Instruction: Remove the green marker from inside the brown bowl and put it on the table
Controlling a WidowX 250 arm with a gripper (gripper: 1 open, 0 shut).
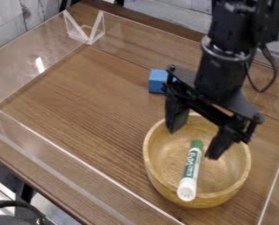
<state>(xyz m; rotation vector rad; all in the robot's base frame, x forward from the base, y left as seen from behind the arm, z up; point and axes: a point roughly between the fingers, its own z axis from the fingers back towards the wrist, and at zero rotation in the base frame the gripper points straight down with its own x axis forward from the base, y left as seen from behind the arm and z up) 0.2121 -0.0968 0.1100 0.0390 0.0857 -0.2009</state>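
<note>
The green marker (192, 165) lies inside the brown bowl (160, 141), its white cap end toward the near rim. The bowl sits on the table (83, 97) at the near right. My gripper (205, 134) hangs above the bowl's far half, pointing straight down and open. One black finger (174, 112) is over the left rim, the other over the right inner side. Nothing is between them, and the marker's green tip lies just below the gap.
A blue block (160, 81) rests on the table behind the bowl, partly hidden by the arm. Low clear acrylic walls (36, 66) border the tabletop. A clear folded stand (83, 26) sits at the back left.
</note>
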